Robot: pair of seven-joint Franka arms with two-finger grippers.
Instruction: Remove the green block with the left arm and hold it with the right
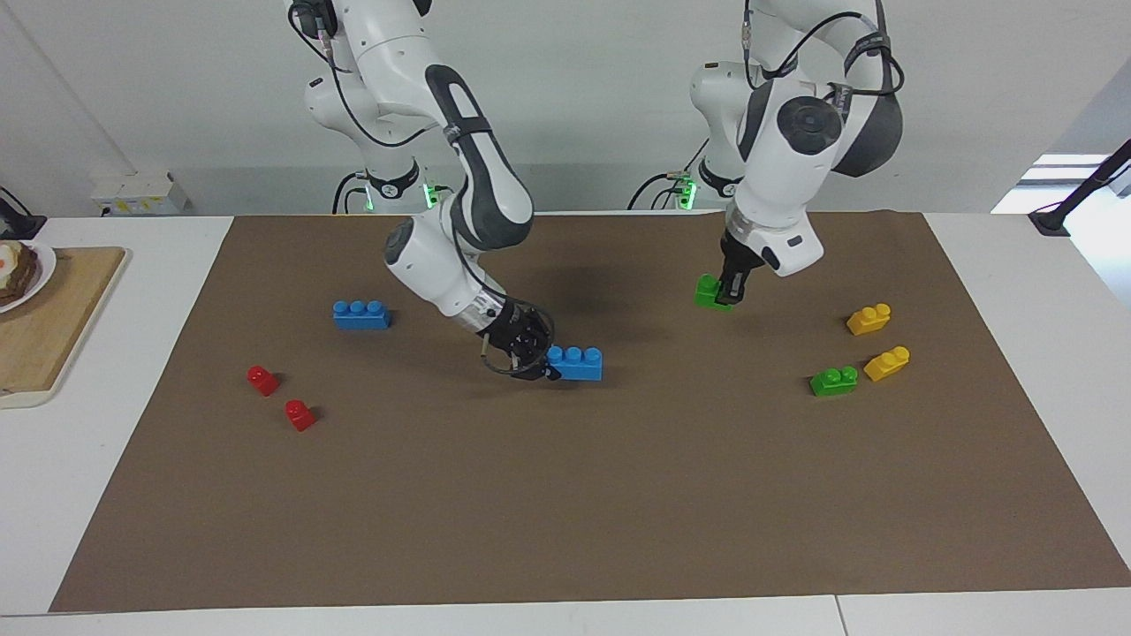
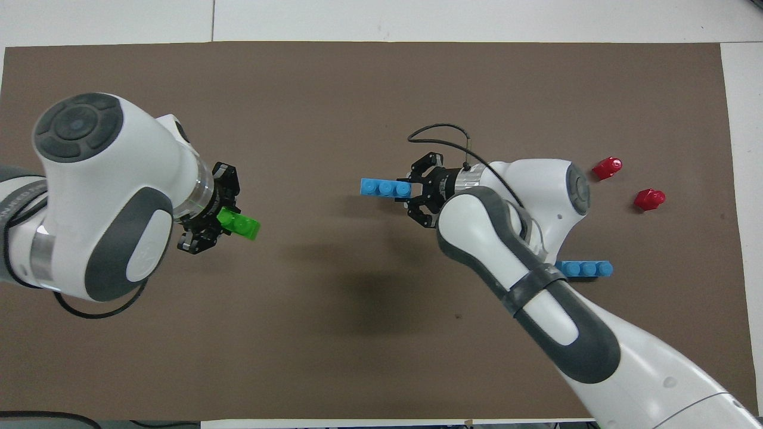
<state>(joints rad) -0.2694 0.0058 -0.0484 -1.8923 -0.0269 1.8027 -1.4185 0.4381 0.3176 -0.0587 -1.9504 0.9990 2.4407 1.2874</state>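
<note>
Left gripper (image 1: pixel 730 296) clamped on green block (image 1: pixel 709 292), raised over brown mat (image 1: pixel 565 495), toward left arm's end. Right gripper (image 1: pixel 543 367) clamped on end of blue three-stud brick (image 1: pixel 575 362) raised over mat, gripper at brick's 9 o'clock in facing view. Second green block (image 1: pixel 834 381) lies beside yellow bricks (image 1: pixel 886 363).

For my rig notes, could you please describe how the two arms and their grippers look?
Both arms are white and jointed, with dark grey panels and round grey joint caps. Black cables run along them. The left gripper is slim and black below a white wrist block. The right gripper is broader, black and skeletal, with a silver ring at the wrist and a thin wire loop.
</note>
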